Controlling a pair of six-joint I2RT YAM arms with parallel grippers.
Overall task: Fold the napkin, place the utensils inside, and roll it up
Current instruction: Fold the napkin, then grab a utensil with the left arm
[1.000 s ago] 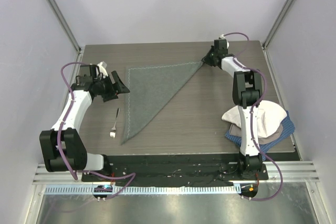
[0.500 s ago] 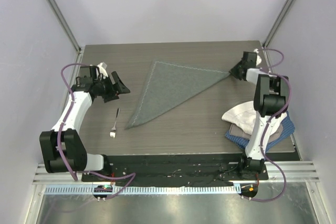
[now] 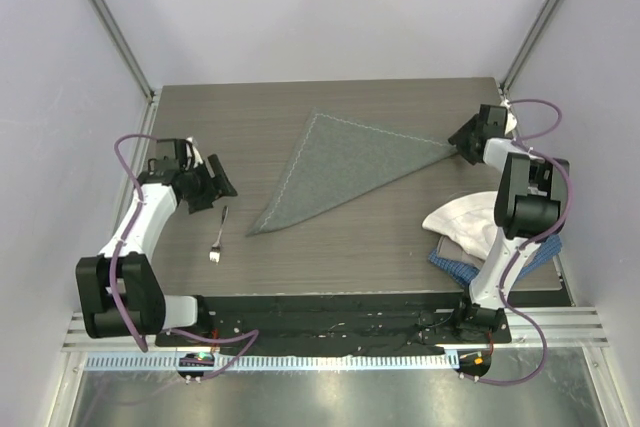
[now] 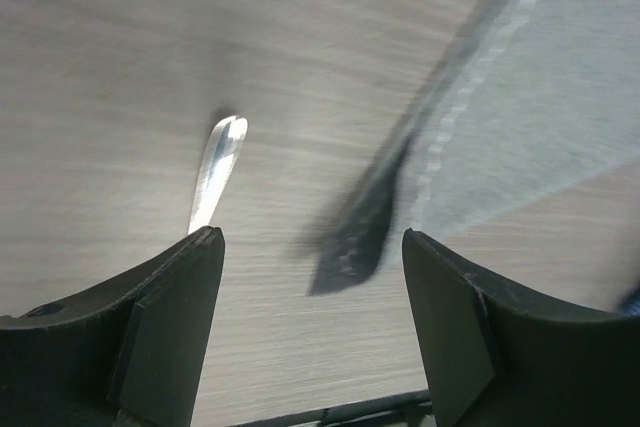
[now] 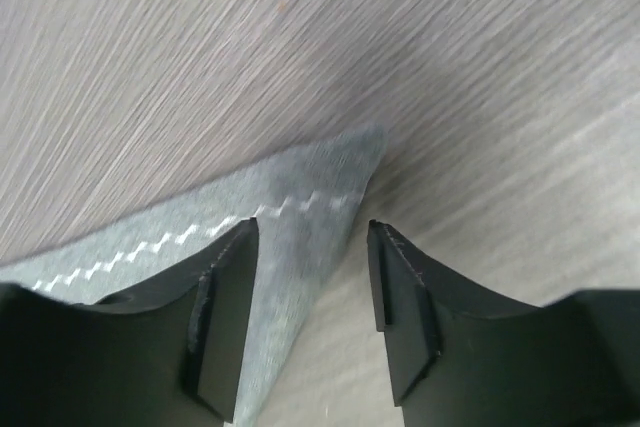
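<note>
The grey-green napkin (image 3: pixel 340 167) lies flat on the table, folded into a triangle with one point near the fork and one at the far right. My right gripper (image 3: pixel 462 142) hovers over that right point, open; in the right wrist view the napkin corner (image 5: pixel 320 177) lies on the wood between the spread jaws of the right gripper (image 5: pixel 312 230), free of both. The small silver fork (image 3: pixel 217 237) lies left of the napkin's near point. My left gripper (image 3: pixel 222 185) is open just beyond the fork, its handle tip (image 4: pixel 218 172) and the napkin's near point (image 4: pixel 355 237) ahead of the left gripper (image 4: pixel 310 239).
A cream-white cloth (image 3: pixel 480 222) lies bunched on a blue checked cloth (image 3: pixel 450 259) at the right, near the right arm's base. Side walls stand close to the table's left and right edges.
My right gripper pulled the napkin's corner to the right, swinging the whole triangle that way, then opened and let it go. My left gripper dropped slightly toward the fork.
</note>
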